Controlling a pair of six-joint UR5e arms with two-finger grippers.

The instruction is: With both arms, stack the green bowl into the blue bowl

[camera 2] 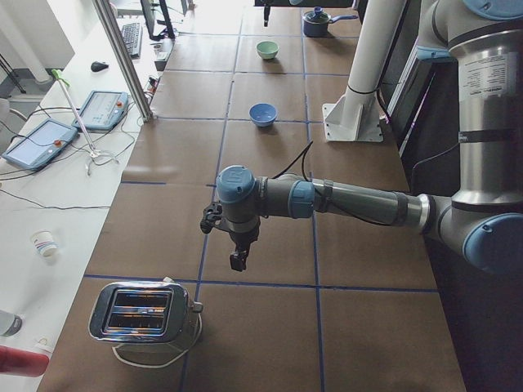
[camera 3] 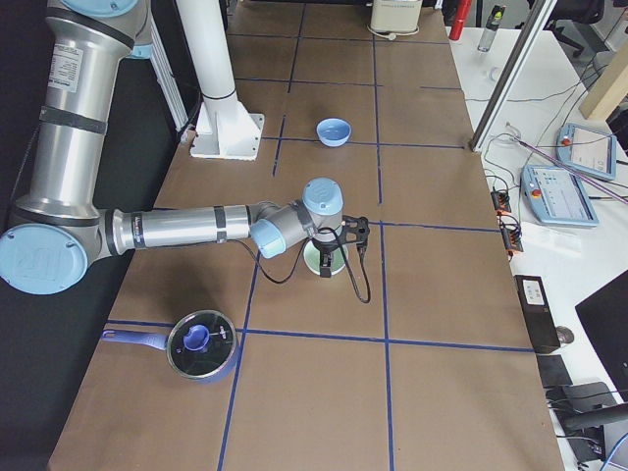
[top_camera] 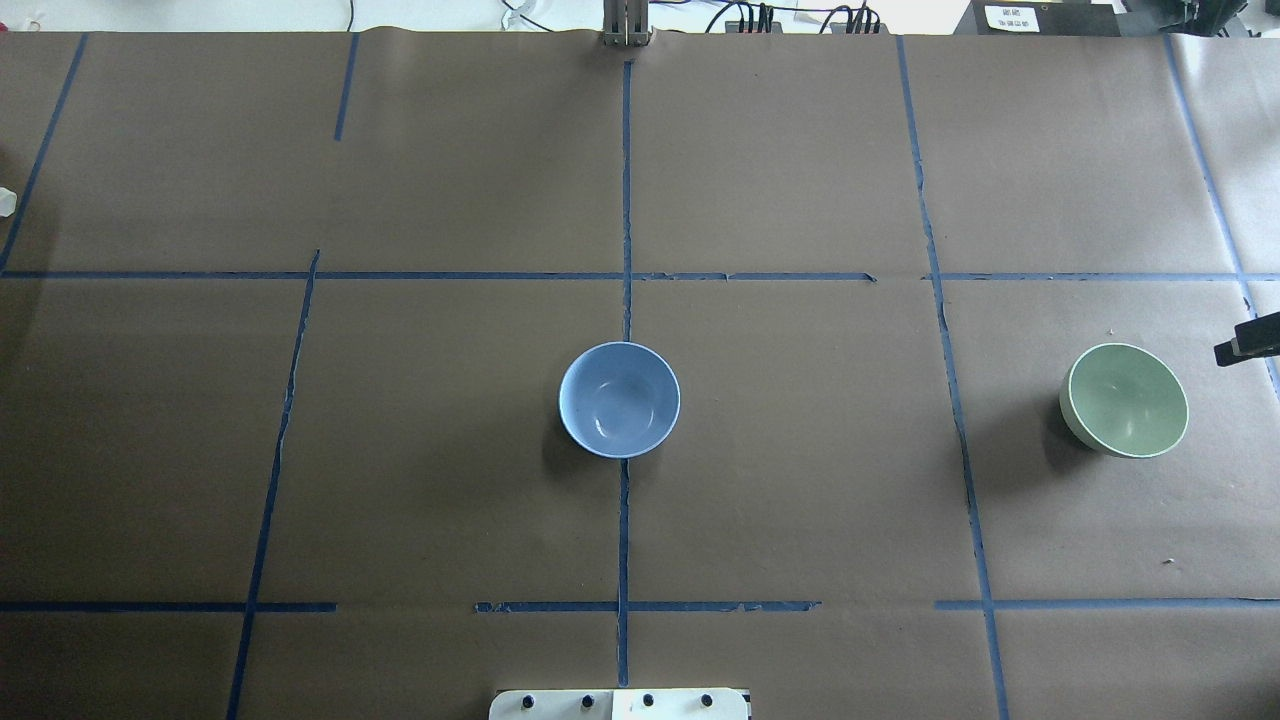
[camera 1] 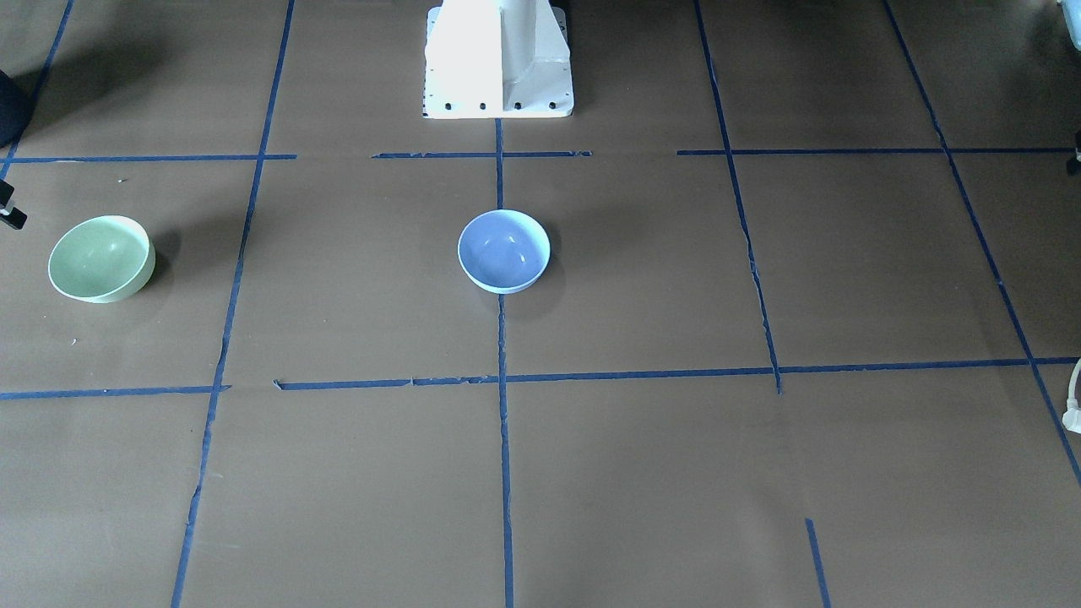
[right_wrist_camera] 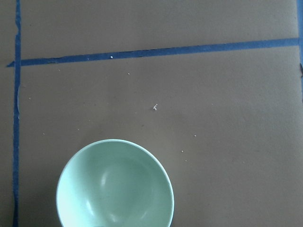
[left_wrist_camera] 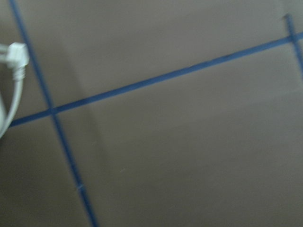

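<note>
green bowl (top_camera: 1128,400) upright on tabletop (top_camera: 400,450), well apart from blue bowl (top_camera: 619,400). right hand (camera 3: 331,263) above green bowl, left hand (camera 2: 238,260) well apart from both; finger spread of either: cannot tell.

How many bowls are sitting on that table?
2. The blue bowl sits at the middle of the table, in front of the white pedestal; the green bowl stands apart from it, toward the robot's right. No view shows others.

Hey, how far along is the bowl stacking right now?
Nothing is done yet: the green bowl and blue bowl sit apart, both empty. In hand: the right hand hovers by the green bowl, not touching it. Remaining: grasp, carry, stack.
</note>
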